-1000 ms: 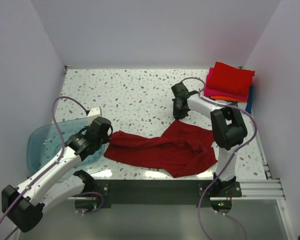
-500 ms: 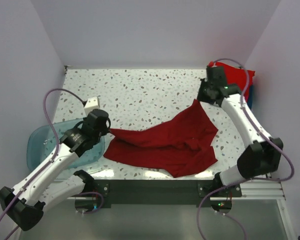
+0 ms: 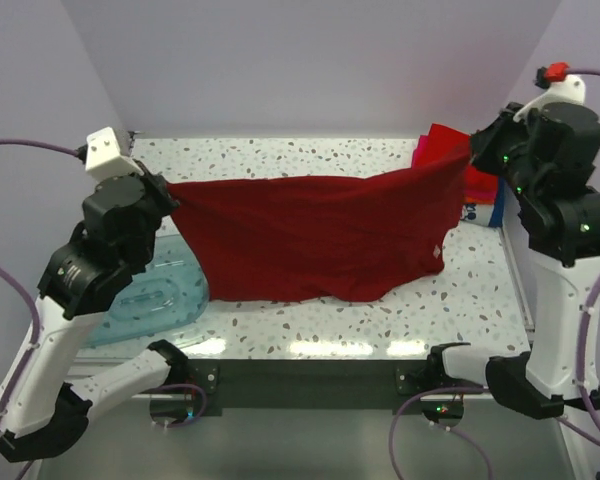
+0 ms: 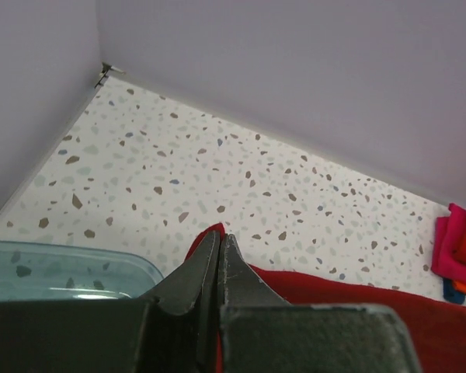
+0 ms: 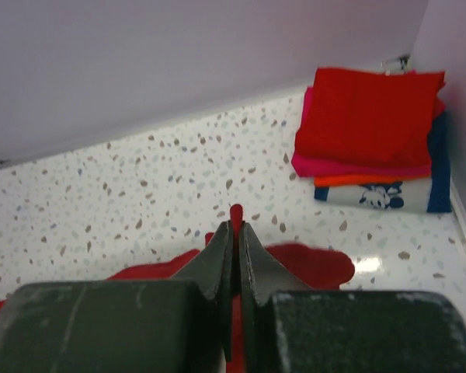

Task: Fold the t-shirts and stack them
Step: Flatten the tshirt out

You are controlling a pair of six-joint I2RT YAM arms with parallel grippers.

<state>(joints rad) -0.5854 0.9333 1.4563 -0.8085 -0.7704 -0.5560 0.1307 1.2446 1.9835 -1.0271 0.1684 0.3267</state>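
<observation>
Item: dark red t-shirt (image 3: 320,235). It is held spread in the air between the two hands, with one upper corner pinched in each. The wide, raised hold is judged to let the cloth hang flat before it is laid down for folding.

Grip: the left hand (image 4: 220,242) is clenched on one corner, and a sliver of red is shown at its tips. The right hand (image 5: 234,230) is clamped likewise on the opposite corner.

Also listed: the folded stack (image 5: 371,138) (bright red over magenta, orange and a white-and-blue print) is set beyond the right hand, probably to keep it out of the working area. The blue tub (image 3: 150,300) is placed on the tabletop (image 3: 280,165) below the left hand.

Not made out: sleeves and collar cannot be told apart in the hanging cloth. Whether the lower edge touches the tabletop cannot be told. From overhead the folded stack is largely covered.
</observation>
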